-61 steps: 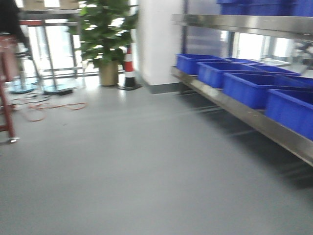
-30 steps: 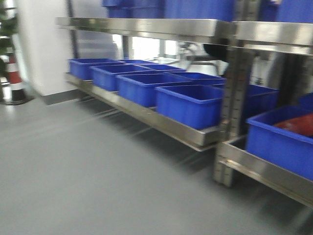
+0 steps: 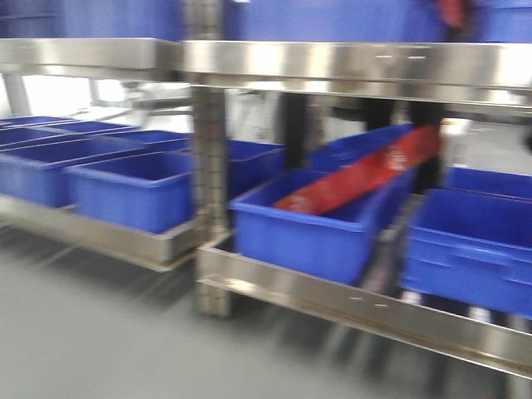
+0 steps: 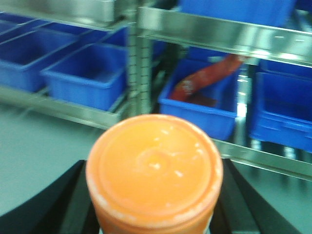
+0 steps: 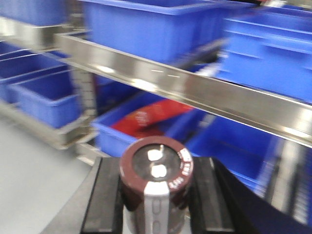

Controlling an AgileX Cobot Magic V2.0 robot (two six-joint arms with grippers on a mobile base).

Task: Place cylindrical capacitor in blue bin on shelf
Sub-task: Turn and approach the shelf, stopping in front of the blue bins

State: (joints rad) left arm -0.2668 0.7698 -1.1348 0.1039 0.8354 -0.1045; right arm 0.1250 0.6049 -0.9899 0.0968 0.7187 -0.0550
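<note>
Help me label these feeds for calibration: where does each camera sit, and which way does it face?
Front-facing: low, looking at the shelf and its blue bins; no robot parts show.
Left wrist: behind the left gripper, shut on an orange-topped container, facing the shelf.
Right wrist: behind the right gripper, shut on the cylindrical capacitor, facing the shelf.
Shared: all three see the red package in one of the blue bins.

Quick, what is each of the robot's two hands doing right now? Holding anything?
Left tool: closed on an orange round-topped plastic container.
Right tool: closed on the short dark maroon cylindrical capacitor with a pale top.
</note>
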